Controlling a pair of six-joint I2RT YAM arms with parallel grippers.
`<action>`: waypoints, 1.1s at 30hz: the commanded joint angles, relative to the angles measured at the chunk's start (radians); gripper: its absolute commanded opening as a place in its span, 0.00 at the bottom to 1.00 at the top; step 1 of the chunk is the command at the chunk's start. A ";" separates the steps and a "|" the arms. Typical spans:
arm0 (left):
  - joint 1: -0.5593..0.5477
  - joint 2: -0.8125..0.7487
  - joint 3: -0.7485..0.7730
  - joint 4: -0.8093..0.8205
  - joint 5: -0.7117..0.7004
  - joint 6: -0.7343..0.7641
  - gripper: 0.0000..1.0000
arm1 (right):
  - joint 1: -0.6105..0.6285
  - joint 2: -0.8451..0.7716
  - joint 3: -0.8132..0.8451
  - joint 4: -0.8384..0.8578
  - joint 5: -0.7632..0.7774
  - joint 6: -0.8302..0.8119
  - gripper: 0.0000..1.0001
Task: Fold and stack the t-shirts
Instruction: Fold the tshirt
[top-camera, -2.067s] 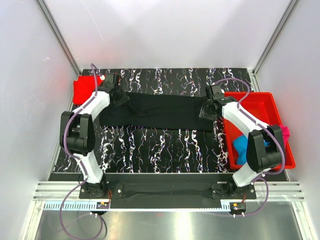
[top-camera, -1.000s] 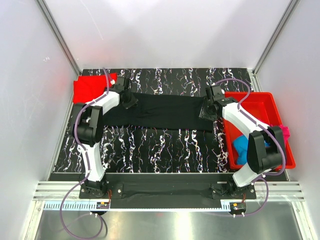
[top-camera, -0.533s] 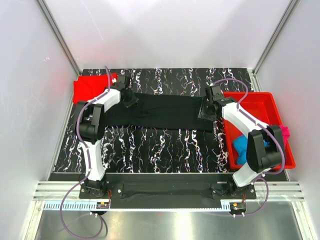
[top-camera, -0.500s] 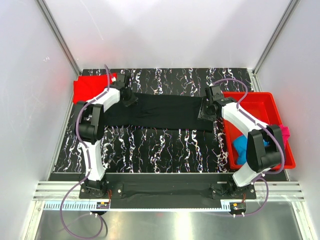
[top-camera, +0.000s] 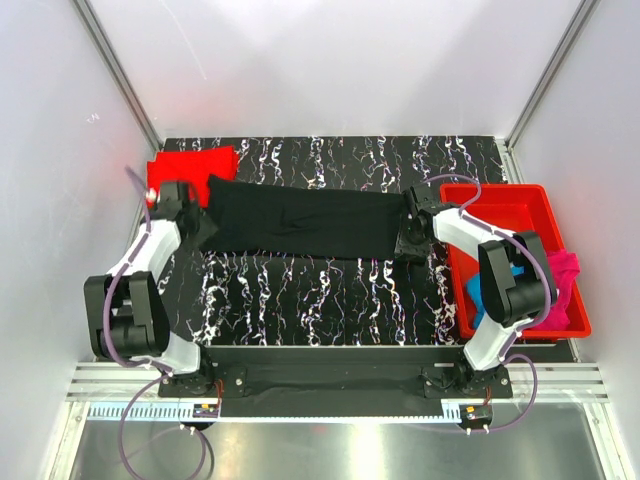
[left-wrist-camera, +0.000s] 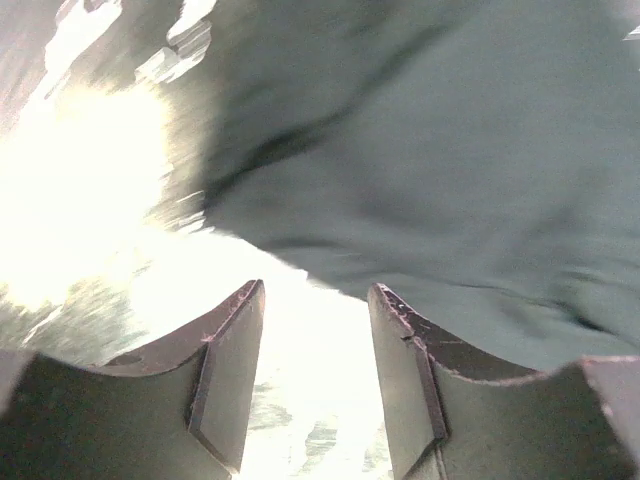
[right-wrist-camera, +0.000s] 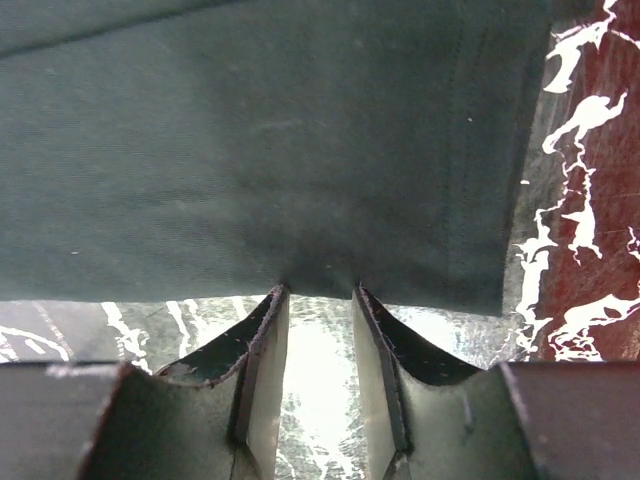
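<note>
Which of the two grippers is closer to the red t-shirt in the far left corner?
Left. The left gripper sits right beside the red t-shirt; the right gripper is far off to the right, next to the red bin.

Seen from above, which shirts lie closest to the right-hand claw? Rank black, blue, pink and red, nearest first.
From the right gripper:
1. black t-shirt, at its fingertips, centre.
2. blue t-shirt, inside the red bin, right.
3. magenta t-shirt, at the bin's right rim.
4. red t-shirt, far-left corner.

Black t-shirt (left-wrist-camera: 450, 180) is blurred in left wrist view.
</note>
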 joint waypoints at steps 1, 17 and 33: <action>0.069 -0.003 -0.127 0.119 0.099 -0.022 0.52 | 0.006 -0.008 -0.016 0.024 0.039 0.006 0.38; 0.114 0.145 -0.139 0.255 0.092 -0.097 0.53 | 0.006 0.039 -0.073 0.056 0.087 0.024 0.36; 0.169 0.155 -0.037 0.066 -0.093 -0.122 0.44 | 0.006 -0.032 -0.125 0.030 0.089 0.050 0.35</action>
